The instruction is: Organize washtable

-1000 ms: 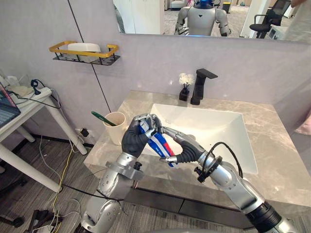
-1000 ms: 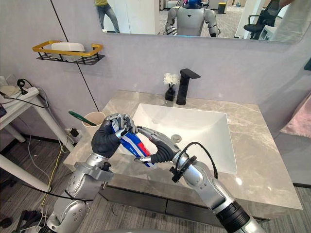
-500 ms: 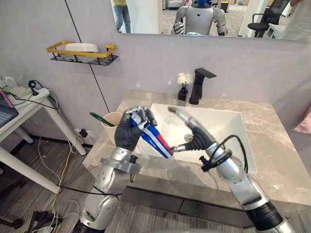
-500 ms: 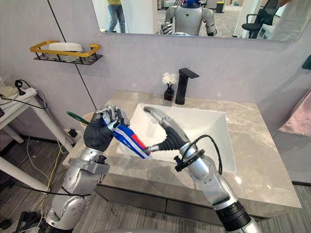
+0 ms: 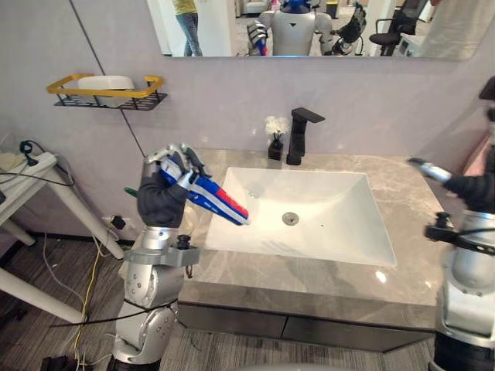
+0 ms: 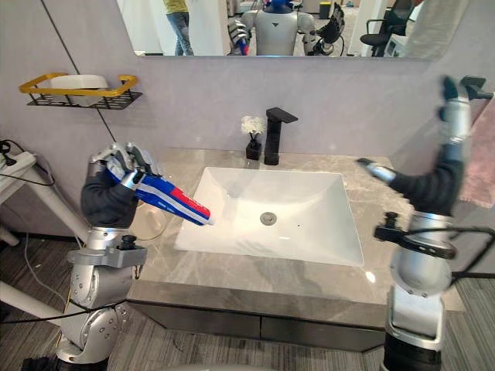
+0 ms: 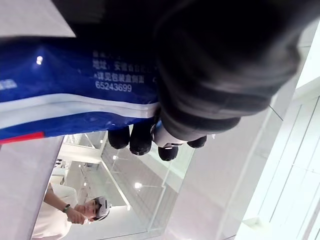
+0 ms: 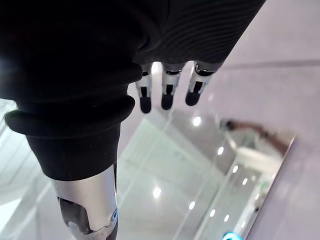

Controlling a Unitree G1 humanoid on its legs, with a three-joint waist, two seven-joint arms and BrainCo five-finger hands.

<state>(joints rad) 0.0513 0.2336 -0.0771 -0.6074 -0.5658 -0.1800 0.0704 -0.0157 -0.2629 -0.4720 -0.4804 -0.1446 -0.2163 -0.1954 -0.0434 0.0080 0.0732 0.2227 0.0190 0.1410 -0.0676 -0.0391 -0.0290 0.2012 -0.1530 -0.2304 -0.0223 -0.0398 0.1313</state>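
Note:
A blue, white and red toothpaste tube (image 5: 216,200) slants down over the left rim of the white sink (image 5: 363,247). My left hand (image 5: 161,197) is shut on its upper end, held above the counter's left side; the left wrist view has the tube (image 7: 70,95) under curled fingers (image 7: 141,141). A green toothbrush handle (image 5: 130,191) pokes out just behind that hand. My right hand (image 6: 437,182) is lifted high at the counter's far right, open, fingers (image 8: 167,92) straight and holding nothing.
A black faucet (image 5: 300,136) and a small vase of white flowers (image 5: 274,139) stand behind the basin. A gold-rimmed wall shelf (image 5: 104,89) with a white dish hangs at upper left. A white side table (image 5: 35,166) stands left. The mirror shows a person.
My right hand has come off the tube, swung far right and risen, open. The left hand keeps the tube and has carried it left and up. The camera has shifted.

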